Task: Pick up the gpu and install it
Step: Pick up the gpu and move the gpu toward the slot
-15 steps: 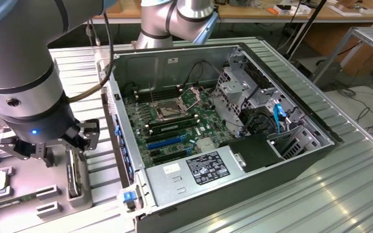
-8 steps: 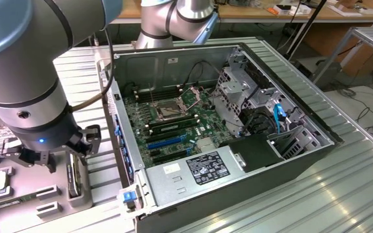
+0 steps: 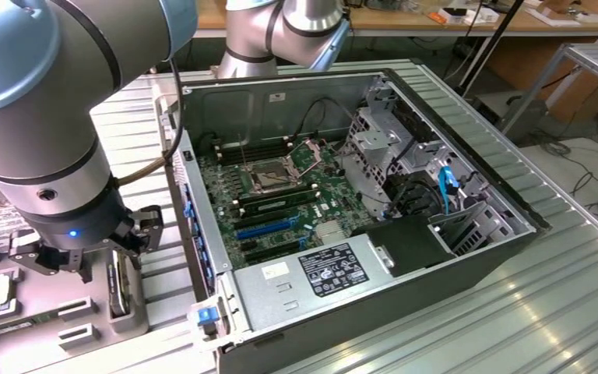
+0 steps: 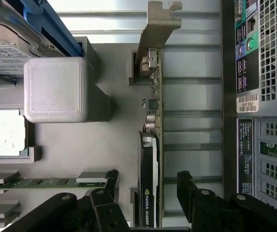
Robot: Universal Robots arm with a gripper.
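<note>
— While it stands on edge in the grey tray (image 4: 80, 150), the gpu (image 4: 153, 121) shows a thin green card, a black cooler (image 4: 147, 174) and a silver bracket (image 4: 156, 29) at one end.
— And the claw (image 4: 148, 181)?
— Fully released, one finger (image 4: 186, 186) on each side of the card, apart from it, holding nothing.
— Where is the tray?
— On a ribbed metal table (image 3: 548, 312), just beside the open case (image 3: 278, 93). Behind is a wooden bench (image 3: 403, 22).

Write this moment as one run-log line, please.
pincer open, above gpu | gpu on edge in gray holder, not gripped | computer case open
</note>
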